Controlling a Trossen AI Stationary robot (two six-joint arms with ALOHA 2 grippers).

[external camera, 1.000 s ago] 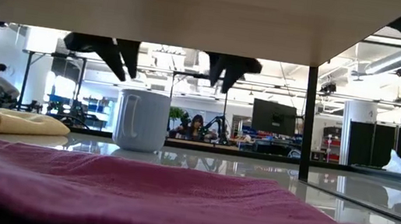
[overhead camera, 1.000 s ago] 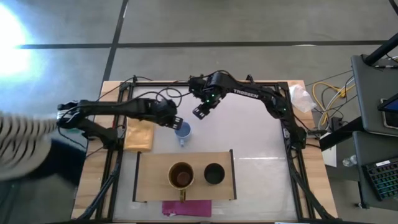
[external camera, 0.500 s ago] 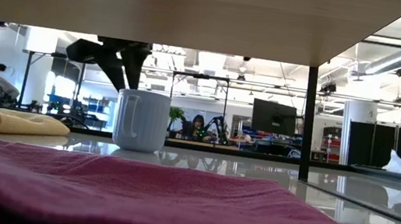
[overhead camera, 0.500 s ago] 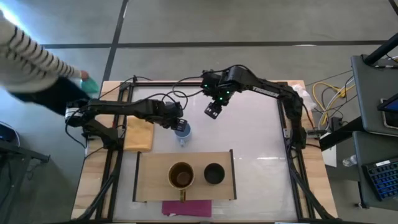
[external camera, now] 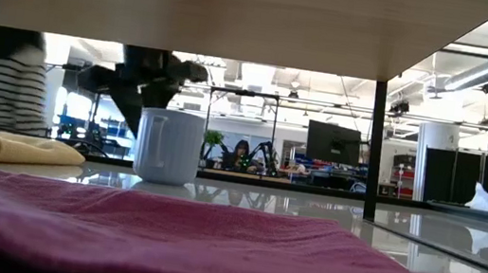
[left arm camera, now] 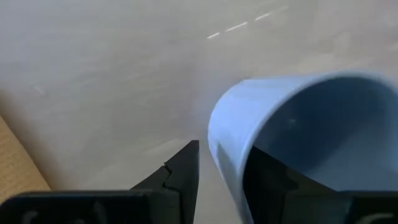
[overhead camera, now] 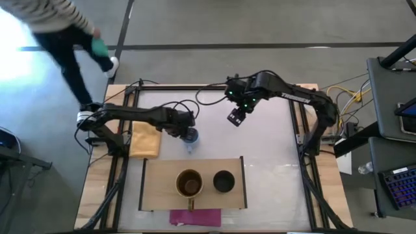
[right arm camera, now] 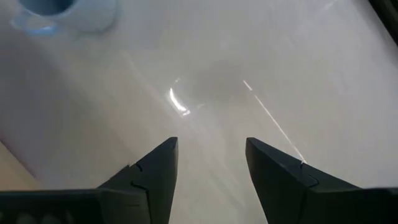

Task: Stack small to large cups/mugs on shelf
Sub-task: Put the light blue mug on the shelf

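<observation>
High: looking straight down over the table (overhead camera: pixel 273 149).
Low: looking level from tabletop.
Wrists: looking close; all sharing the pale blue mug (overhead camera: pixel 190 136).

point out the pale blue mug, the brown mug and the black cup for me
pale blue mug (external camera: pixel 169 146): low view, on its side wall
brown mug (overhead camera: pixel 189 184): high view, inside its open mouth
black cup (overhead camera: pixel 223 181): high view, inside its open mouth

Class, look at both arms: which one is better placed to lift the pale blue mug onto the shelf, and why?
Left. The left gripper is at the pale blue mug, one finger outside its wall, one inside. The right gripper hangs open over bare table, apart from it.
</observation>
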